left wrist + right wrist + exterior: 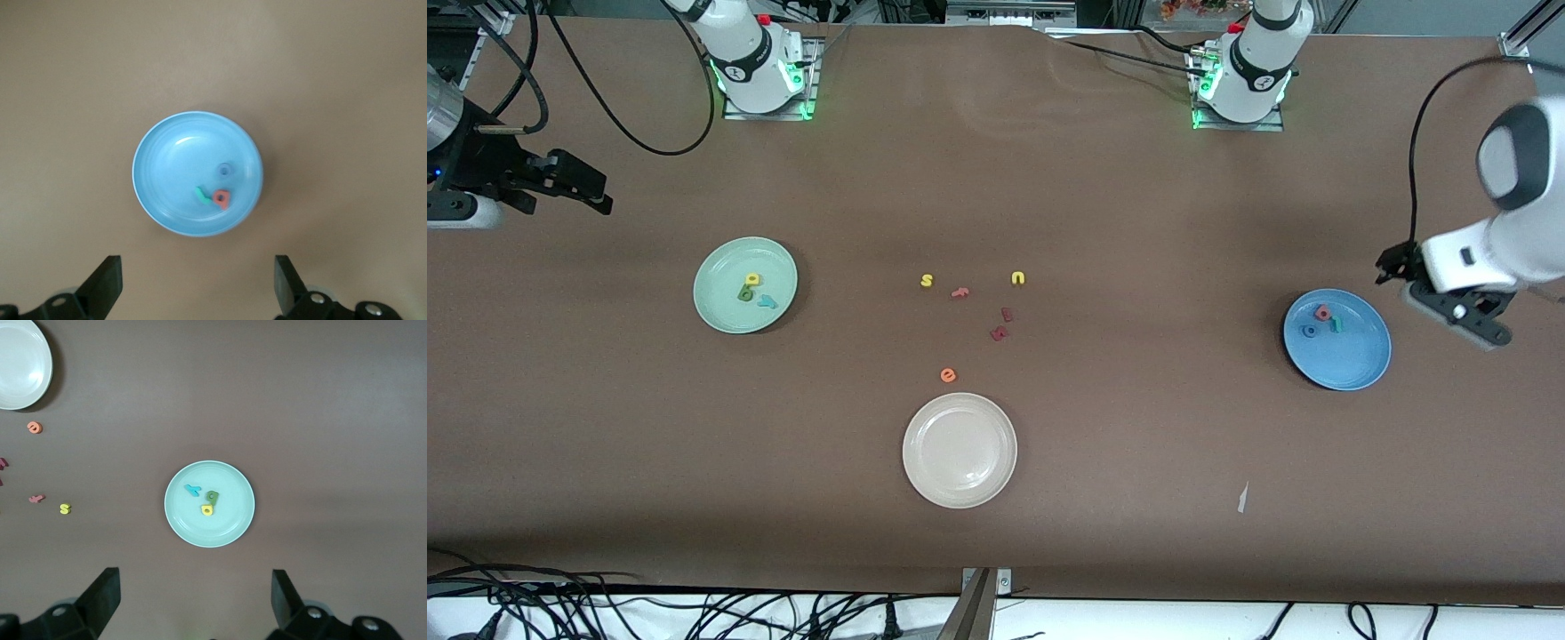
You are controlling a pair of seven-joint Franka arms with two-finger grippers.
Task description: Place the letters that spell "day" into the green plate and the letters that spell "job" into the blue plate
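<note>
Nearest the front camera: cream-white plate (959, 451), nothing in it, on the brown tabletop (1138, 444). Orange e (948, 375) lies just beside its rim, a little farther from the camera.

Loose letters mid-table, farther still: two dark red letters (1002, 324) close together, a pinkish-red letter (959, 292), yellow s (927, 281) and yellow u (1018, 278). None of them touch.

Green plate (745, 284) toward the right arm's end of the table. Inside it, clustered off-centre: yellow a (752, 279), dark olive-green d (745, 292) touching the a, teal y (767, 301) just beside them. Right wrist view shows the same three in the plate, a and d overlapping.

Blue plate (1337, 339) toward the left arm's end. Inside it: red-pink b (1322, 312), blue o (1309, 331), teal j (1336, 324). In the left wrist view the j touches the b; the o sits apart, hard to pick out against the plate.

Left gripper (1449, 298) hangs in the air beside the blue plate, over bare tabletop at the edge of the table; jaws spread wide, nothing between them, as its wrist view shows.

Right gripper (569, 188) is up near the right arm's end of the table, well apart from the green plate; jaws wide apart, holding nothing.
</note>
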